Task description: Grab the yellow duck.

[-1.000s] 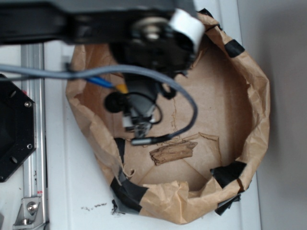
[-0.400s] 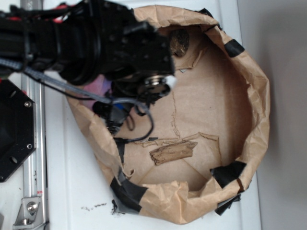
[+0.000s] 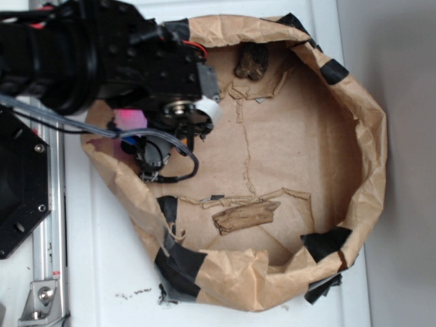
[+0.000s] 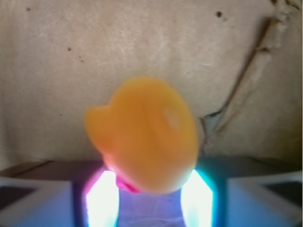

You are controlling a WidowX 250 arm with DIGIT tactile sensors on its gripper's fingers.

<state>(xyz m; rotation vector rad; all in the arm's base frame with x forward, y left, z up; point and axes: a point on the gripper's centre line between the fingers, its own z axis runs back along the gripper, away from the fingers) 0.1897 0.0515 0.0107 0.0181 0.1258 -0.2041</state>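
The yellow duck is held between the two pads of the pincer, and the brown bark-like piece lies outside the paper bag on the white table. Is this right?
Not entirely. The exterior view shows the brown bark-like piece lying inside the paper bag, on its floor, not outside it. The rest holds: in the wrist view the yellow duck sits between the two pads of the pincer.

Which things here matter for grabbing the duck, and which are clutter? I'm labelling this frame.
Job:
yellow duck, between the lit pads
tool

Lying about:
bark-like brown piece
dark rock-like lump
taped paper bin
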